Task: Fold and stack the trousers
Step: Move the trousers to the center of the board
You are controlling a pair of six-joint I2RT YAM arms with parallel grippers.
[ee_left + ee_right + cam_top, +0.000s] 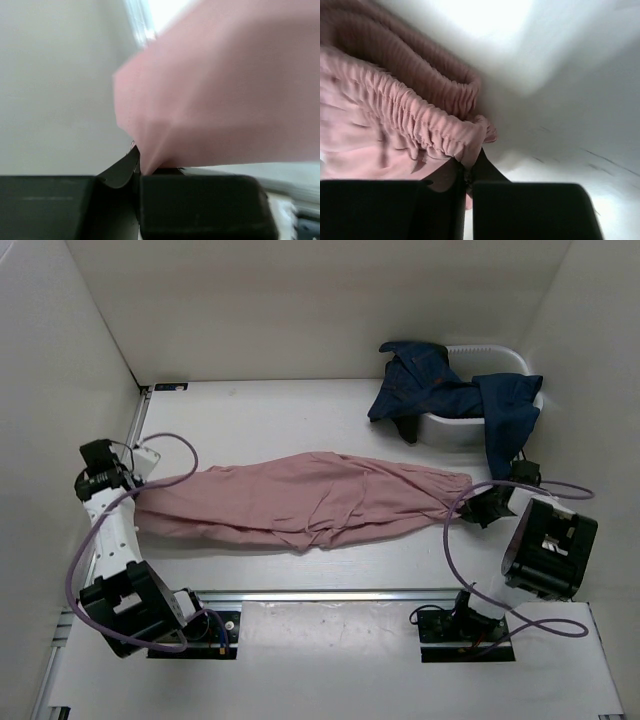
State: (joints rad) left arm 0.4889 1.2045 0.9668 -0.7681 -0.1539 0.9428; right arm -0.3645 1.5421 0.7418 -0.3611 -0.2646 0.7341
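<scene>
Pinching one end of the pink trousers (225, 100), the left claw (137, 167) has its two dark fingers (200, 205) pressed together. The cloth rises from the seam between them toward 1 o'clock in the left wrist view, too blurred to show any hem.

The right claw (469, 172) is likewise clamped. Its fingers meet on the corner of the gathered elastic waistband (420, 120), whose ruffled edge runs off toward 10 o'clock in the right wrist view.

From the top camera, the left claw (137, 485) is at 9 o'clock, well above the white table (260, 420), and the right claw (474, 502) at 3 o'clock. The pink trousers (310, 500) are drawn out long between them across the middle of the table. The cloth is wrinkled, widest at the centre and narrowing toward each grip, with creases bunched along its near edge at about 6 o'clock.

Toward 1 o'clock, close to the pink pair, the jeans (450, 395) lie unfolded in a dark blue heap, draped over a white tub (500, 348). One part of them hangs over its right rim down toward the right arm. A purple cable (75, 570) loops beside the left arm.
</scene>
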